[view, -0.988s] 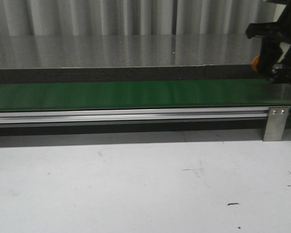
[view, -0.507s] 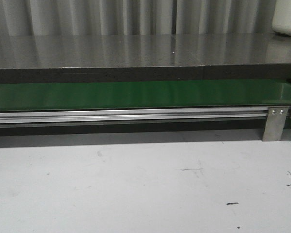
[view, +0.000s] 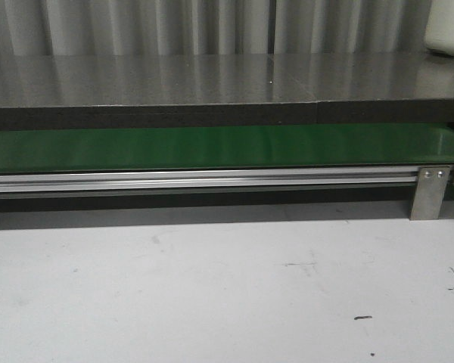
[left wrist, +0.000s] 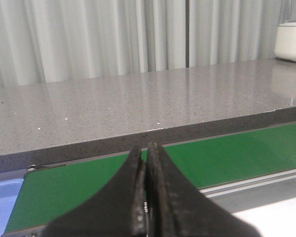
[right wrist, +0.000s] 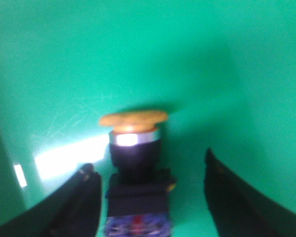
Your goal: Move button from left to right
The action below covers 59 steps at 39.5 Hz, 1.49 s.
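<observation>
Right gripper (right wrist: 150, 197): spread around button (right wrist: 134, 163); untouching
Left gripper (left wrist: 146, 197): pressed together; empty
Risk: toppling if nudged; belt (right wrist: 212, 64) carrying away

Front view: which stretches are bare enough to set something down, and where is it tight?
In the front view, the green belt shows nothing on it, nor does the white table before the aluminium rail. The grey counter is bare up to a white appliance. Tight only in the right wrist view: the button between the open right gripper.
</observation>
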Tool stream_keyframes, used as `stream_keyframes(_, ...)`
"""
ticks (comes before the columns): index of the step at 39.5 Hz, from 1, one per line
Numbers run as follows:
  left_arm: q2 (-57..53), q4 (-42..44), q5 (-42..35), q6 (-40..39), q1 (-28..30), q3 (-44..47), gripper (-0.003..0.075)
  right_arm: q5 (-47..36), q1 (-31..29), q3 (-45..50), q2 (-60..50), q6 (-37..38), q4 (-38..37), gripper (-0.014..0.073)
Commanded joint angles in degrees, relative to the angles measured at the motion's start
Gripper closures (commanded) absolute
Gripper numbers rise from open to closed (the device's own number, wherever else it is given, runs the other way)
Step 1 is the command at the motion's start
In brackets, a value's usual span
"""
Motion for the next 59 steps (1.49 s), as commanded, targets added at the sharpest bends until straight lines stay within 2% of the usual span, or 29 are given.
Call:
stream_keyframes(1,0.7,-0.5,-4.4,-0.1,-0.4,-1.4,0.0741,-1.2,-0.4,-3.0,-4.5,-0.5,-0.3,0.0015)
stream_keyframes(3,0.7,-0.5,-4.3,-0.1,-0.4,-1.4,0.0741,-0.1,-0.4,-4.0,-5.4,-0.5,-0.3,-0.0011)
stream_keyframes(6,0.7,-0.5,-4.3,-0.1,-0.4,-1.4,0.0741,1.8,-0.4,-5.4,-7.1,-0.5,-0.3,-0.0005)
stream_keyframes(11,0.7,-0.5,-4.3,-0.1,-0.4,-1.4,0.0741,2.8,0.7,-6.0,-11.0,-0.5,1.8,0.0063)
stream_keyframes(20,0.7,-0.5,-4.3,-0.1,-0.4,-1.4,0.0741,2.9,5.6,-6.0,-18.2,-0.5,1.8,0.0472)
stream_keyframes(24,0.7,-0.5,-4.3,-0.1,-0.4,-1.4,0.0741,4.2,8.3,-5.9,-21.1,-0.5,1.9,0.0597)
stream_keyframes(27,0.7,-0.5,-4.3,-0.1,-0.4,-1.4,0.0741,5.1,10.5,-5.7,-22.9,-0.5,1.9,0.0646)
stream_keyframes(34,0.7,-0.5,-4.3,-0.1,-0.4,-1.4,0.0741,3.2,16.6,-1.3,-29.4,-0.5,1.9,0.0661)
stream_keyframes(45,0.7,-0.5,-4.3,-0.1,-0.4,-1.4,0.0741,-10.9,25.1,19.3,-47.1,-0.9,1.9,0.0661)
stream_keyframes(54,0.7,-0.5,-4.3,-0.1,-0.4,-1.4,0.0741,-25.1,26.9,39.2,-64.9,-1.0,1.9,0.0661)
stream_keyframes(59,0.7,-0.5,-4.3,-0.1,-0.4,-1.4,0.0741,-26.3,26.9,46.9,-74.2,-1.0,1.9,0.0661)
